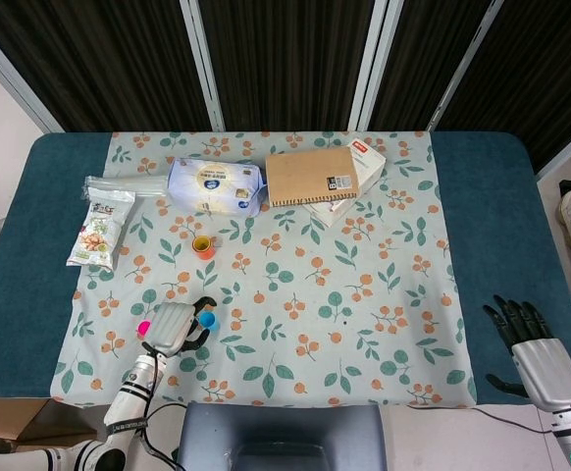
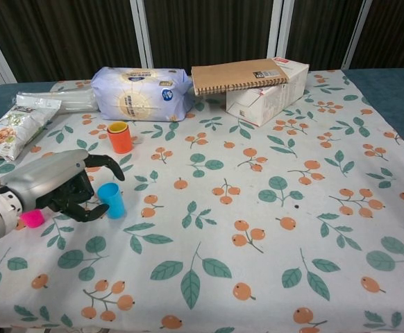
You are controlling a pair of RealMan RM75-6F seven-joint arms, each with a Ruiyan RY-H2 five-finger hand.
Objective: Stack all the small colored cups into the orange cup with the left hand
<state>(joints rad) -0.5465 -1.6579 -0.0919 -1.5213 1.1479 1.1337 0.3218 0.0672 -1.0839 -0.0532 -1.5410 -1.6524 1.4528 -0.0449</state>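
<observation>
- My left robot hand [image 2: 60, 186] is hovering low over the surface with fingers curled apart, holding nothing, just beside the small blue plastic cup [image 2: 110, 200], which is standing upright.
- The small pink plastic cup [image 2: 30, 219] is sitting partly hidden behind that hand.
- The small orange plastic cup [image 2: 119, 137] is standing upright farther back, with a yellow rim showing inside it.
- My right robot hand [image 1: 531, 339] is resting well apart at the near right edge, fingers spread, empty.
- The white cloth printed with leaves and orange fruit [image 2: 271, 229] is covering a teal surface [image 1: 492, 196].
- Dark curtains [image 1: 285, 59] are hanging behind.
</observation>
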